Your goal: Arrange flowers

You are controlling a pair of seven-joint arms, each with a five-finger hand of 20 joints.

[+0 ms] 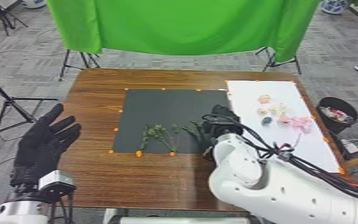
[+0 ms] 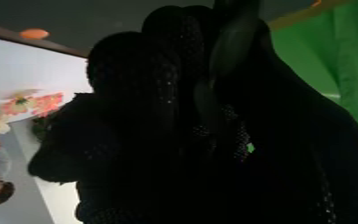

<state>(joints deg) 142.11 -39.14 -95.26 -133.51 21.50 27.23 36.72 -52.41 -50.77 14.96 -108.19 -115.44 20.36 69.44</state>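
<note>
White and bulky, the right arm (image 1: pixel 278 187) crosses the table's near right corner, loose black cables lying along it, and ends in the right hand (image 1: pixel 222 125) at the right side of a dark mat. Whether that hand is spread, pressed together or pinching something, I cannot tell. Over the near left part of the table, the left hand (image 1: pixel 44 142) is spread, its straight fingers fanned apart and holding nothing. Brown wood with a visible grain makes up the table (image 1: pixel 91 172), and small orange marks dot the borders of the dark mat (image 1: pixel 153 107) laid on it. Green stems (image 1: pixel 158 135) lie on the mat's near part, some just beside the right hand. To the mat's right is a white sheet (image 1: pixel 251 92), also edged with orange marks, bearing pink and cream flowers (image 1: pixel 286 119) and one small dark blue-green bloom (image 1: pixel 266 121). On the floor past the table's right side sits a black bin (image 1: pixel 324 106) with pale and pinkish scraps inside. Farther off, a bright green cloth (image 1: pixel 184 27) hangs beyond the table, with black stands (image 1: pixel 11 102) on the grey patterned carpet (image 1: pixel 149 62) and a blue-and-white pot (image 1: pixel 334 6) at the back right.
</note>
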